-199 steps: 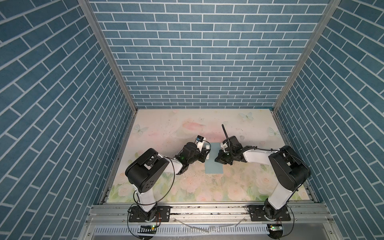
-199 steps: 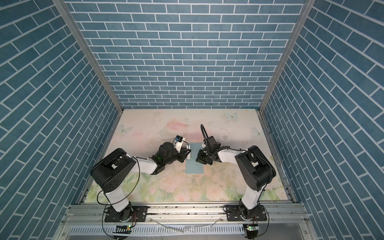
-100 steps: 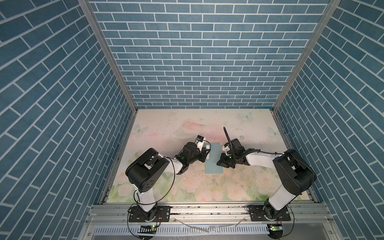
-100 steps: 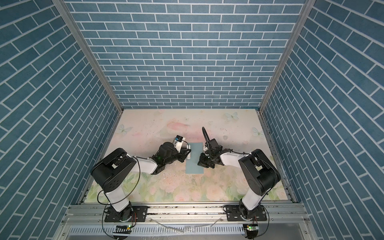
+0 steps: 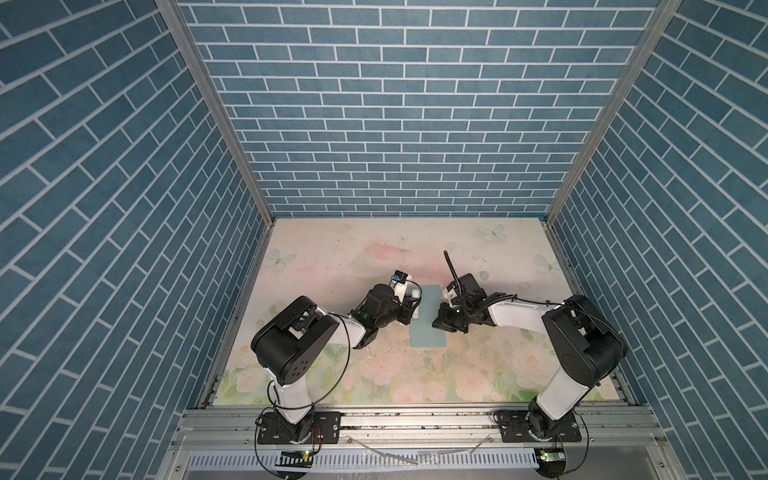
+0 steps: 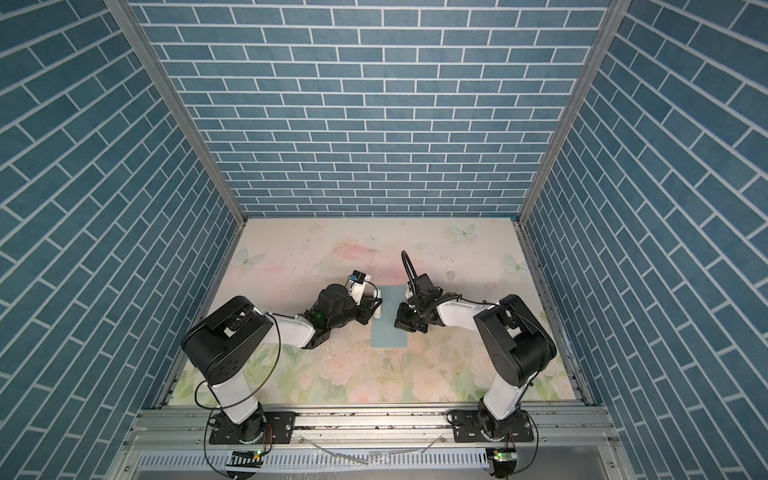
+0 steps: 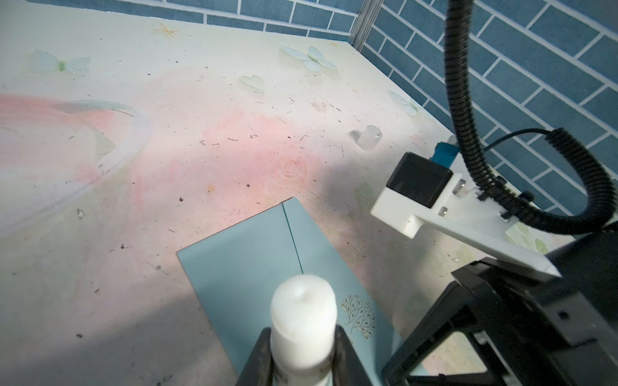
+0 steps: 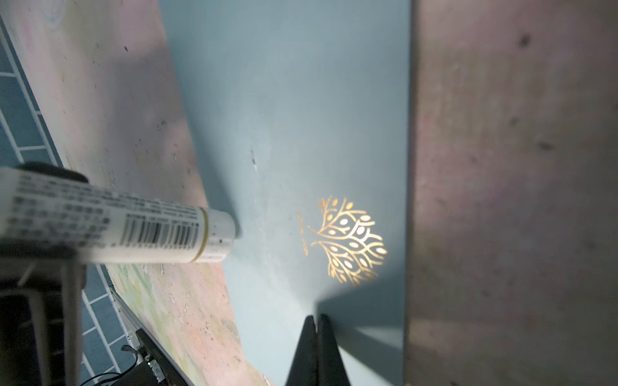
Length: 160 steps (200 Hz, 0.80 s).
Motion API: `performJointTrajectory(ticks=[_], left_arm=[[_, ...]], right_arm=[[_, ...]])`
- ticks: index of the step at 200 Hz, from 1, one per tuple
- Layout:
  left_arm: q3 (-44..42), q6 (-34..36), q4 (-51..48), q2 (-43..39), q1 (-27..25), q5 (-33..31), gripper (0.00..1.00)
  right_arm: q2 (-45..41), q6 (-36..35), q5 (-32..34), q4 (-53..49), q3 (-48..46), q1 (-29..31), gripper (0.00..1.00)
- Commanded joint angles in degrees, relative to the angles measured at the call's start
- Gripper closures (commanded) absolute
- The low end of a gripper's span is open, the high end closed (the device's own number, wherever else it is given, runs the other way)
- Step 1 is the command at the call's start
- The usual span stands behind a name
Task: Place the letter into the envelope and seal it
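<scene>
The teal envelope (image 5: 428, 332) (image 6: 390, 332) lies flat mid-table between both arms, with a gold tree emblem (image 8: 347, 240) on it and a seam showing in the left wrist view (image 7: 254, 254). My left gripper (image 7: 302, 337) (image 5: 409, 309) is shut on a white glue stick (image 7: 302, 320) (image 8: 133, 230), whose tip sits at the envelope's left edge. My right gripper (image 8: 316, 317) (image 5: 441, 322) is shut and empty, its tips low over the envelope (image 8: 301, 117) near the right edge. The letter is out of view.
A small clear cap (image 7: 368, 137) (image 5: 484, 275) stands on the floral table behind the right arm. Blue brick walls close in the back and both sides. The right wrist's camera mount (image 7: 418, 187) hangs close beside the left gripper.
My right gripper has slid a little toward the front along the envelope's right side, and its elbow swung outward. The left gripper and glue stick have stayed put.
</scene>
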Motion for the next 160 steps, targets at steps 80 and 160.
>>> performJointTrajectory(ticks=[80, 160], left_arm=[[0.52, 0.11, -1.77, 1.67, -0.24, -0.58, 1.00], [0.56, 0.26, -1.95, 1.60, -0.24, -0.67, 1.00]], right_arm=[[8.57, -0.84, 0.68, 0.02, 9.08, -0.61, 1.00], [9.35, -1.11, -0.65, 0.77, 9.22, -3.53, 1.00]])
